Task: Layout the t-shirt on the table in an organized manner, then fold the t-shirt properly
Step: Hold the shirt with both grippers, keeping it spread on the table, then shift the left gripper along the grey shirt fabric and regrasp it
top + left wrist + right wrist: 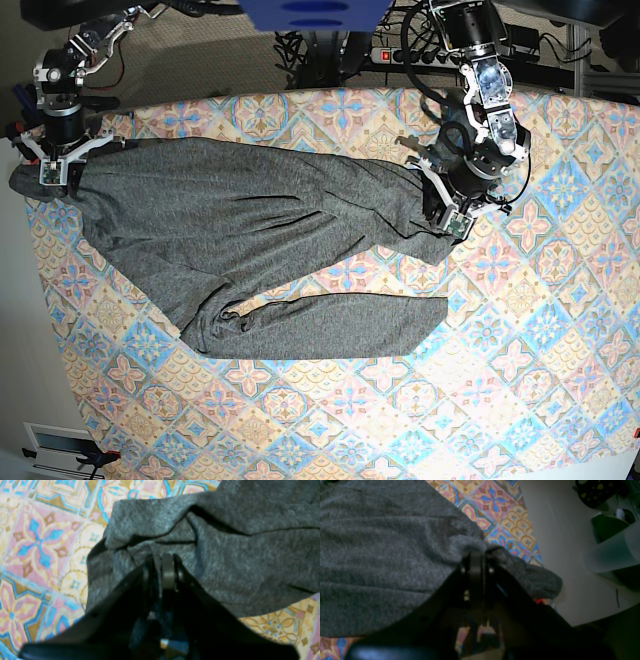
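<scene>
dark-grey t-shirt (pixel 250 250) stretched across the tiled-cloth worktop (pixel 520 330), lower part bunched and folded under, left claw (pixel 163 560) clenched on its gathered edge, right claw (pixel 476 555) clenched on the opposite end by the worktop's corner

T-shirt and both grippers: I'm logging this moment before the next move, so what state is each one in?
t-shirt: spread but rumpled, not folded, pinched at two ends.
left gripper: shut on the t-shirt, fabric bunched at its tips.
right gripper: shut on the t-shirt at the table's edge.
table: covered by its patterned cloth, t-shirt lying across it.
</scene>
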Motion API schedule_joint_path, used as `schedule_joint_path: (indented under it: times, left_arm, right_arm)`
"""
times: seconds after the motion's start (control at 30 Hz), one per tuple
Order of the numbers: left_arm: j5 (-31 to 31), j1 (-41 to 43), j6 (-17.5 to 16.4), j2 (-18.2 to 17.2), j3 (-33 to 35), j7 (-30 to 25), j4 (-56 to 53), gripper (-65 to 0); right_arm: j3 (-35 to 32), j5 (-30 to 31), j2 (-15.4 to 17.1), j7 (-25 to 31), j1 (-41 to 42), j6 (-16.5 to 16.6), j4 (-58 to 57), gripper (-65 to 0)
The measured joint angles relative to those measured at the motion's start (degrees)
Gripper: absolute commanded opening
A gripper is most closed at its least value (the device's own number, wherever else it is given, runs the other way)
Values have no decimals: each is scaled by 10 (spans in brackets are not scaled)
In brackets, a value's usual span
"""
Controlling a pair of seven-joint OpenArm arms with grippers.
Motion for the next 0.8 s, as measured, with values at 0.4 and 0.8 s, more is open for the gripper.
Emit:
schedule_joint_path:
  times: [0.4, 0.8]
  left_arm:
    - [-1, 1, 0, -4, 0, -10, -47, -388]
    - [0, -4, -1, -4, 2, -7, -49, -525]
  right_arm:
    - [0, 0, 0, 0, 0, 0, 0, -650]
    - [0, 0, 0, 0, -2, 0, 0, -650]
